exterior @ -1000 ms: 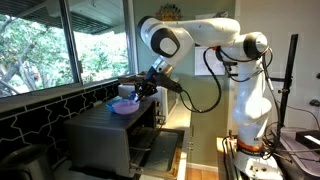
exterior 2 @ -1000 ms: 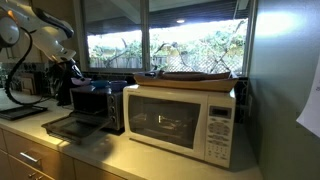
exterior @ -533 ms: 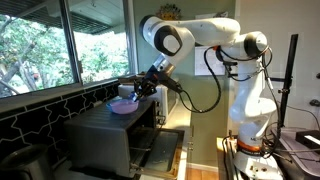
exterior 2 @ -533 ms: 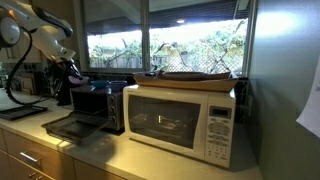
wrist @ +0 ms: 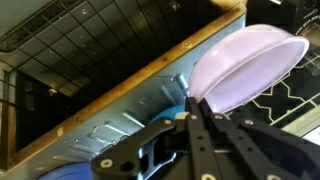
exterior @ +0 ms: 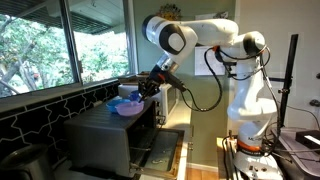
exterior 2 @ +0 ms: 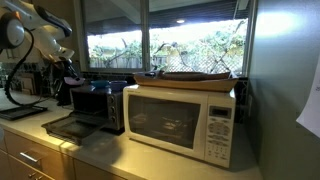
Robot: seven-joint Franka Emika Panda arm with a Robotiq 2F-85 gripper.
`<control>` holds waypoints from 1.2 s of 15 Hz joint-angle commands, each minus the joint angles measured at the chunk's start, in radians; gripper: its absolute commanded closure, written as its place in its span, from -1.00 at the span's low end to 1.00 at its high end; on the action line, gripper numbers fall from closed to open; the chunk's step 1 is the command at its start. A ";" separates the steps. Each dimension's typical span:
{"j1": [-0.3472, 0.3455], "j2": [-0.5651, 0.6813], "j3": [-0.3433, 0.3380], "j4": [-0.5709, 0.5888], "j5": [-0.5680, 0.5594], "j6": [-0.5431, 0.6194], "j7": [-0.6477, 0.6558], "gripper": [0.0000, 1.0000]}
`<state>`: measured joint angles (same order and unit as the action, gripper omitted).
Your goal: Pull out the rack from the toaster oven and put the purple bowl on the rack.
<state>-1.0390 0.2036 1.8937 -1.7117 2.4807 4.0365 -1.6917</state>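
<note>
My gripper (wrist: pixel 197 100) is shut on the rim of the purple bowl (wrist: pixel 250 62), which hangs tilted in the wrist view. In an exterior view the purple bowl (exterior: pixel 127 107) is just above the top of the dark-grey toaster oven (exterior: pixel 108 135), with the gripper (exterior: pixel 145 92) at its side. The toaster oven (exterior 2: pixel 98 104) stands with its door (exterior 2: pixel 62 127) dropped open. A dark wire grid (wrist: pixel 90 40), by its look the rack, fills the upper left of the wrist view.
A blue bowl (wrist: pixel 165 103) sits under the jaws on the oven's top. A white microwave (exterior 2: pixel 185 120) stands beside the oven. Windows and a dark tiled wall (exterior: pixel 40 110) run behind the counter. A black stand (exterior: pixel 292 80) rises beside the arm's base.
The arm has carried the purple bowl a little toward the oven's front edge. The grip on the bowl is unchanged.
</note>
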 commanded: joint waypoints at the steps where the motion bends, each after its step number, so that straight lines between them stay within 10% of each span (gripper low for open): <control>1: 0.001 -0.001 0.000 0.000 0.000 0.000 0.000 0.98; 13: 0.032 0.288 0.102 -0.163 -0.031 0.024 -0.499 0.98; 14: 0.114 0.368 0.082 -0.187 -0.139 0.094 -0.444 0.98; 18: 0.066 0.382 0.119 -0.249 -0.203 0.194 -0.407 0.98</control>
<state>-0.9642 0.5291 1.9818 -1.9040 2.3447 4.1639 -2.1363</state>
